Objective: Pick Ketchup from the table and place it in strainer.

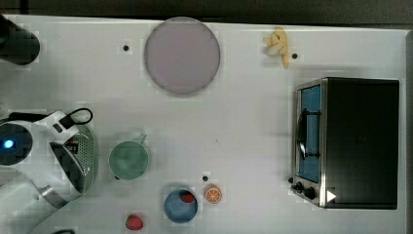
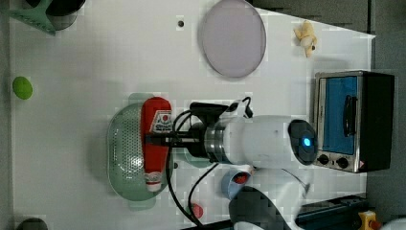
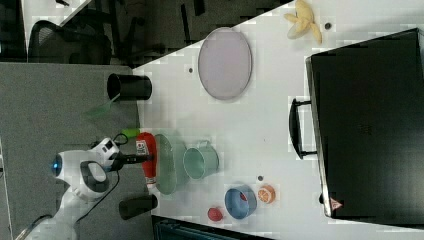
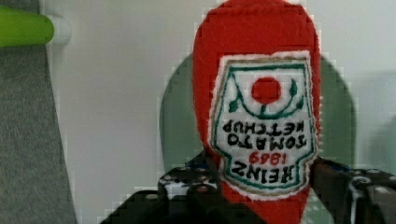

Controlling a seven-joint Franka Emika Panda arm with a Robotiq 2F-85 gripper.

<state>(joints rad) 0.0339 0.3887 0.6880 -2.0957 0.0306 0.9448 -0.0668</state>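
Ketchup: a red plush bottle with a white label, held lengthwise over the strainer, white cap end toward the left view's bottom. In the right view the bottle sits just to the strainer's left side, apparently above its rim; whether it touches the basket cannot be told from these angles. Wrist view: label reads upside down, pale green basket behind the bottle.

Gripper: fingers closed around the bottle's middle, one dark finger on each side of the label in the wrist view. Arm reaches in from the left view's right.

Surroundings: green cup just beside the strainer on the top view's right. Blue bowl with a small red piece inside, orange citrus slice next to it, red berry near the table edge. Lilac plate well apart, toward the top view's top. Toaster oven at the top view's right; yellow banana toy above it.
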